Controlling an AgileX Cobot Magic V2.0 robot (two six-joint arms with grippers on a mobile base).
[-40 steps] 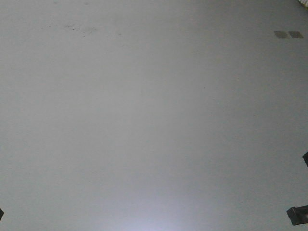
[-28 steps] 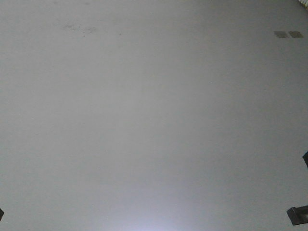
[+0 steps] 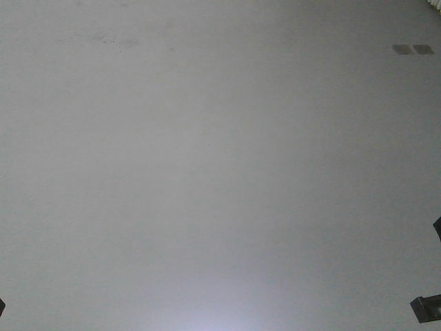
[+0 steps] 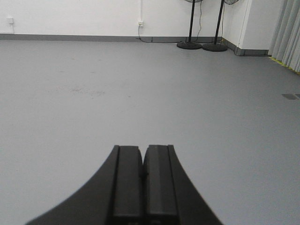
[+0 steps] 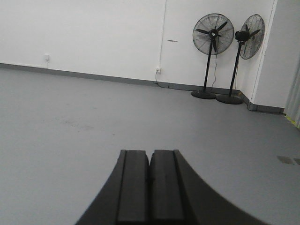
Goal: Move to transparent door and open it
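Black left gripper, 6 o'clock in its wrist view: two flat pads pressed together, nothing between them. Black right gripper, 6 o'clock in its wrist view: pads likewise together, holding nothing. Smooth grey floor: runs from 6 to 12 o'clock and fills the front view. Two small dark rectangular floor patches: 2 o'clock. Two black pedestal fans: 1 o'clock, against the plain white wall. Pale grey pleated curtain: 2 o'clock. Task's transparent door: in no view; its bearing from either hand, its handle's axis and the nearer arm cannot be told. Judgement: the base must turn to find it first.
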